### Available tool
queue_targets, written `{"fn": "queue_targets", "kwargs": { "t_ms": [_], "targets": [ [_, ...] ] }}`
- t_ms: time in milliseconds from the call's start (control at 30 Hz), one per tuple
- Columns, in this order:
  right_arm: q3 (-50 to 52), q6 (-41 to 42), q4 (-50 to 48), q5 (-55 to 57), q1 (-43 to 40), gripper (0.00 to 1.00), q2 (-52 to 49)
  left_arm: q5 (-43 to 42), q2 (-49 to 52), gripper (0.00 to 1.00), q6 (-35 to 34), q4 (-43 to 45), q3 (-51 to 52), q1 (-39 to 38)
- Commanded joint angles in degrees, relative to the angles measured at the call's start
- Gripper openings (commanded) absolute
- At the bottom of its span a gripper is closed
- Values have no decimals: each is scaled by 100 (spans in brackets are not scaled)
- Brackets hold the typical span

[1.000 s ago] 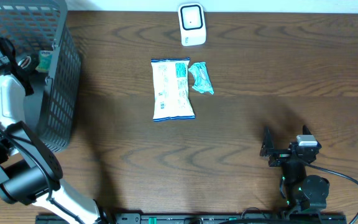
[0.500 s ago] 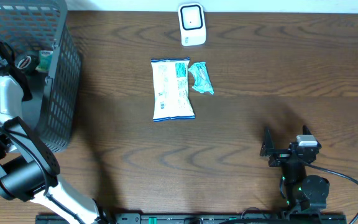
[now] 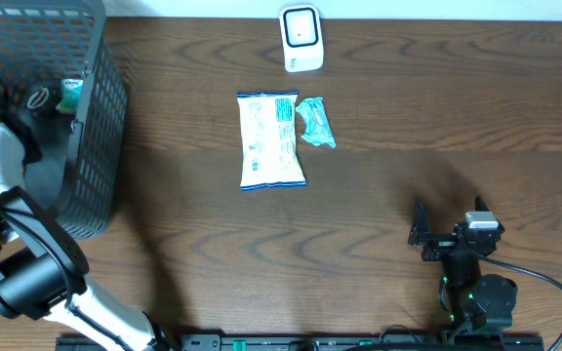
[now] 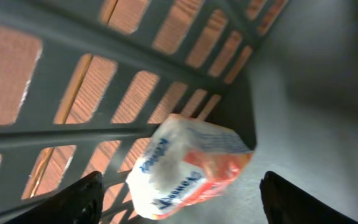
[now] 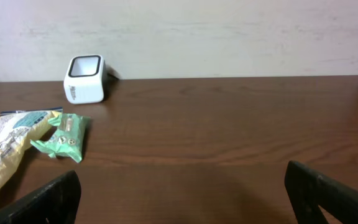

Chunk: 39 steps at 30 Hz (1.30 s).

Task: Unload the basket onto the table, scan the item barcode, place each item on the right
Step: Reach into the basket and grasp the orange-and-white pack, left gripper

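Observation:
My left gripper [image 4: 182, 200] is down inside the grey mesh basket [image 3: 100, 146], jaws open. A white and orange packet [image 4: 188, 165] lies between and just beyond its dark fingers [image 4: 79, 199], touching neither, against the basket wall [image 4: 73, 74]. From overhead the gripper head [image 3: 39, 97] shows near a small teal item [image 3: 70, 95] in the basket. The white barcode scanner [image 3: 301, 37] stands at the table's far edge and also shows in the right wrist view as a scanner [image 5: 85, 79]. My right gripper [image 3: 447, 229] rests open at the front right, holding nothing [image 5: 185, 193].
A white and blue snack bag [image 3: 270, 139] and a green packet [image 3: 315, 122] lie side by side on the wooden table in front of the scanner. In the right wrist view the bag [image 5: 5, 152] and green packet [image 5: 64, 138] sit at the left.
The left arm has shifted a little to the left and further into the basket, and its jaws have narrowed slightly. The right arm has not moved.

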<state>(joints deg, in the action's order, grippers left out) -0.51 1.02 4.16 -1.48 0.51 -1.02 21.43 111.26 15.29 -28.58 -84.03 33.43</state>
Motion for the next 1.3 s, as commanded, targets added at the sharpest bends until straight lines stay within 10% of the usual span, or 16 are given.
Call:
{"fn": "queue_targets", "kwargs": {
  "t_ms": [0, 600, 967, 1267],
  "targets": [
    [20, 61, 11, 28, -37, 99, 24, -507, 94, 77, 39, -35, -52, 160],
    [20, 61, 11, 28, -37, 99, 24, -748, 562, 66, 186, 13, -52, 164],
    [20, 61, 11, 28, -37, 99, 24, -750, 553, 8, 181, 13, -52, 153],
    [20, 61, 11, 28, -37, 99, 24, -758, -479, 7, -350, 57, -55, -243]
  ]
}}
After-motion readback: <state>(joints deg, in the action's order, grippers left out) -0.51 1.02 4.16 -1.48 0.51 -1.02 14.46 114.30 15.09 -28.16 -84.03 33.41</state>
